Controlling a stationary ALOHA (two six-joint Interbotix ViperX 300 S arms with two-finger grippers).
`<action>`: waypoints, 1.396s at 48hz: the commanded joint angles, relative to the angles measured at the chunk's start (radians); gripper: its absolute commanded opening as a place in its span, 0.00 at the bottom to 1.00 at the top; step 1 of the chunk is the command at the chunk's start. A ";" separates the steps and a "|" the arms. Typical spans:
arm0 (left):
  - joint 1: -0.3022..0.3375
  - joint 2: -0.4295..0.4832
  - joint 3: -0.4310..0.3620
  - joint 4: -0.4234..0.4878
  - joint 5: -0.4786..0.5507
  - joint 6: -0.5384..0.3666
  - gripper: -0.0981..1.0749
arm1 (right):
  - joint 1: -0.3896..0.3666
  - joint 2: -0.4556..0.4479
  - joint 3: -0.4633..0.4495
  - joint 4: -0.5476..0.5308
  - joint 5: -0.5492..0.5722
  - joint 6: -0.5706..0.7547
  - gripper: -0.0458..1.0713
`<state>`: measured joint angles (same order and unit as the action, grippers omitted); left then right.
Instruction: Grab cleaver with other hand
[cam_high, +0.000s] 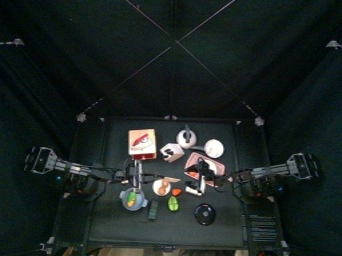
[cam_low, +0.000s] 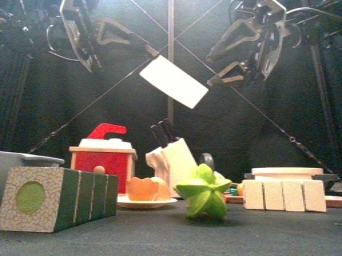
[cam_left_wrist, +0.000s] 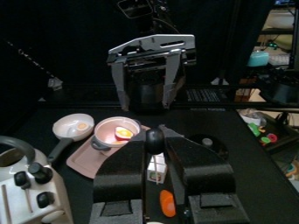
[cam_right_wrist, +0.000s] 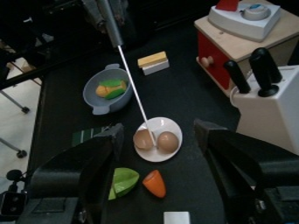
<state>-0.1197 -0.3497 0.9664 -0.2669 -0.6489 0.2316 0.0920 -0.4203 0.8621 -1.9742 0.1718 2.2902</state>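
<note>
Above the plate with two eggs, the cleaver (cam_low: 174, 80) hangs mid-air, clamped in the left gripper (cam_left_wrist: 152, 147). Its blade slants toward the wide-open right gripper (cam_left_wrist: 149, 96), just opposite.

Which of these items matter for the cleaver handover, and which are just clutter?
In the job:
cleaver, held up in the air
left gripper, holding it
right gripper, open, facing it

Lying about:
knife block
plate with two eggs
grey bowl
green toy vegetable
</note>
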 joint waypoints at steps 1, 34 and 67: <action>-0.011 0.014 -0.038 -0.015 -0.026 -0.002 0.48 | 0.011 0.008 -0.031 -0.006 0.005 0.000 0.91; -0.043 0.083 -0.064 -0.071 -0.067 0.000 0.48 | 0.021 0.130 -0.058 0.006 -0.006 -0.006 0.79; -0.038 0.083 -0.018 -0.109 -0.067 0.000 0.48 | 0.018 0.032 -0.035 0.012 -0.020 -0.006 0.41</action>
<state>-0.1595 -0.2654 0.9541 -0.3712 -0.7133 0.2286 0.1150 -0.3574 0.8391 -1.9604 0.1488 2.2826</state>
